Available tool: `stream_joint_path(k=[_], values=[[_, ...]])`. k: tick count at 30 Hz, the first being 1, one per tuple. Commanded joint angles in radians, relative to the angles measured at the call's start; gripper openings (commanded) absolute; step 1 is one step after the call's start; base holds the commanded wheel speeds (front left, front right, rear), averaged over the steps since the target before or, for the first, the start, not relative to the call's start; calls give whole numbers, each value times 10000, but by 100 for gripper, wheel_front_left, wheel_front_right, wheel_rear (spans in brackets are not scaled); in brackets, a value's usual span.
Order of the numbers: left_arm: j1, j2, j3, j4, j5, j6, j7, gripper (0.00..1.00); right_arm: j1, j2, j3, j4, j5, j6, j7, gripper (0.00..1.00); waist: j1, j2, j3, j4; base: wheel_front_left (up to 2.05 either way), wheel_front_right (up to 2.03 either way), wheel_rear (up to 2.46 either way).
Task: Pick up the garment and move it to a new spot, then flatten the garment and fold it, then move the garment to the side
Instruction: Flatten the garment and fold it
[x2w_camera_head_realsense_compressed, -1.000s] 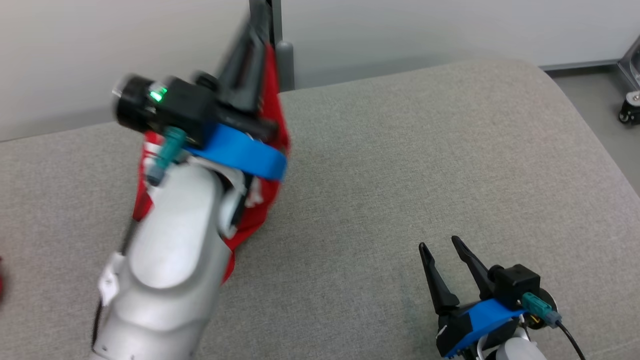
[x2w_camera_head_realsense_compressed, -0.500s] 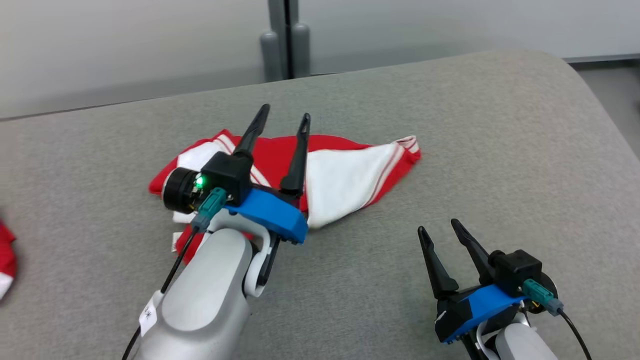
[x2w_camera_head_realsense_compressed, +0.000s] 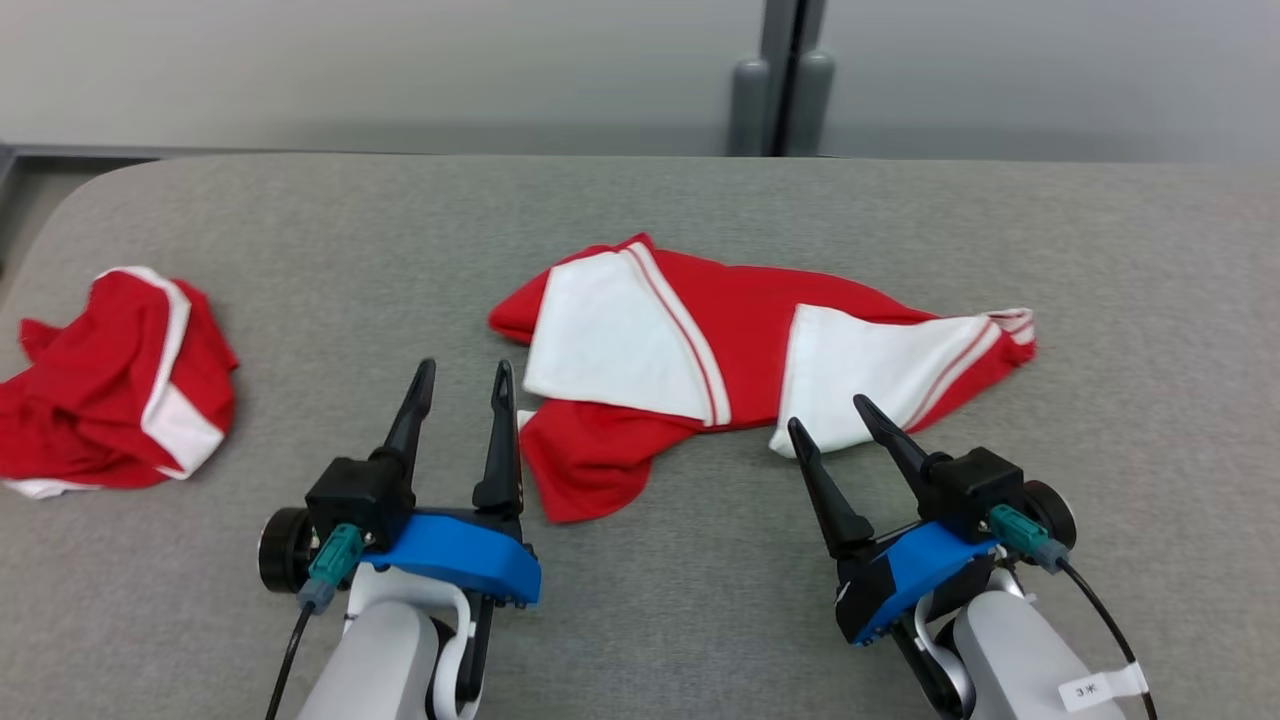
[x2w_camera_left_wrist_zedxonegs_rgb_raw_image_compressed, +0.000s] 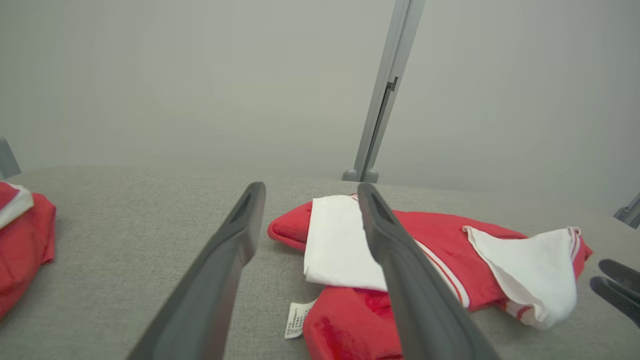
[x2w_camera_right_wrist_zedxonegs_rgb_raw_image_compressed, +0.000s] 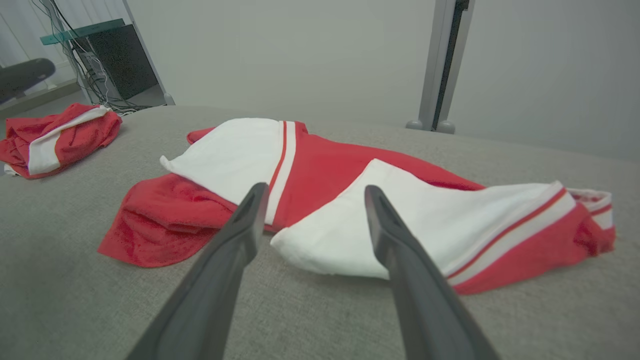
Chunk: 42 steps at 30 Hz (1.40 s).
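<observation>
One red-and-white garment (x2w_camera_head_realsense_compressed: 750, 300) lies crumpled midway across the grey table (x2w_camera_head_realsense_compressed: 300, 250), folds hiding part of it, with the left claw (x2w_camera_head_realsense_compressed: 465, 367) and right claw (x2w_camera_head_realsense_compressed: 827, 412) on its near side, both spread wide and empty, and another red heap (x2w_camera_head_realsense_compressed: 100, 400) cut off at far left.

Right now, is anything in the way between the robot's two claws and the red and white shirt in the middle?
Nothing visible. The left gripper and right gripper stand open just short of the spread red and white garment, with bare grey fabric surface between. A second red bundle lies off to the left.
</observation>
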Motion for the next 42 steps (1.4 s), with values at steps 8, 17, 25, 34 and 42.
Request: stream_joint_path(k=[8, 17, 25, 34, 42], values=[[627, -17, 27, -160, -238, 11, -3, 100, -840, -43, -572, 2091, -1235, 1, -40, 100, 0, 0, 362, 985, 0, 0, 0], [468, -17, -65, -265, -185, 7, -2, 100, -924, -42, -1151, 1751, -1131, 1, -41, 0, 0, 0, 431, 766, 0, 0, 0], [777, -14, 185, -66, 8, -129, -2, 100, 182, -50, -3382, -305, 1146, 1, -40, 0, 0, 0, 100, -399, 0, 0, 0], [859, -13, 177, 359, 152, -252, -2, 100, 1151, -23, -4945, 1050, 2281, 1, -40, 100, 0, 0, -58, -1521, 0, 0, 0], [999, -10, 153, 507, 95, -290, -2, 100, 1049, -28, -4873, 467, 1744, 1, -40, 100, 0, 0, -74, -1594, 0, 0, 0]])
